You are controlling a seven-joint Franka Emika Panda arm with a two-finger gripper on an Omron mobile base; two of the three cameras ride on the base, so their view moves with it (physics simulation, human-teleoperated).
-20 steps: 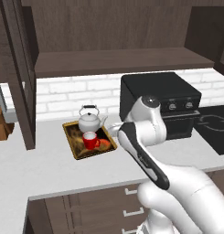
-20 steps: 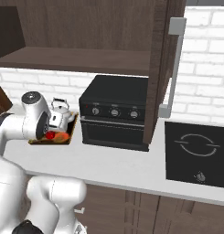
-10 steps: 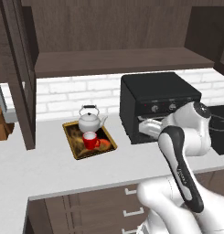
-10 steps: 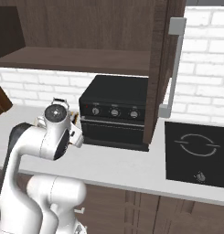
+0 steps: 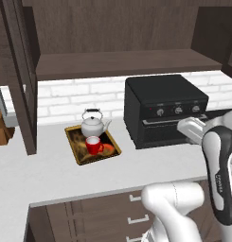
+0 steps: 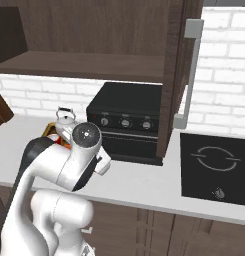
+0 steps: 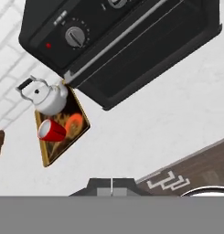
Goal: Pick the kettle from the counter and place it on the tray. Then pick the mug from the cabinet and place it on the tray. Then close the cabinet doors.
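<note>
Kettle (image 5: 93,125) and red mug (image 5: 93,145) sit on the tray (image 5: 75,153), left of the black oven (image 5: 164,108). Gripper (image 7: 111,184) fingers meet, holding nothing, above bare counter (image 5: 46,176).

Tray: the rectangular golden-rimmed wooden tray (image 5: 77,152) lies on the wide pale countertop (image 5: 37,177), left of the black oven box (image 5: 165,108).
Kettle: the small white-silver rounded kettle (image 5: 93,125) stands on the tray's back part.
Mug: the small red cup (image 5: 93,145) stands on the tray, just in front of the kettle.
Cabinet: the dark brown wall cupboard (image 5: 117,38) hangs above the countertop; its shelf (image 5: 122,62) runs over tray and oven.
Doors: one glass-paned door (image 5: 19,75) stands open at left, another (image 6: 180,70) at right.
Hob: the flat black cooktop (image 6: 215,167) lies right of the oven.
</note>
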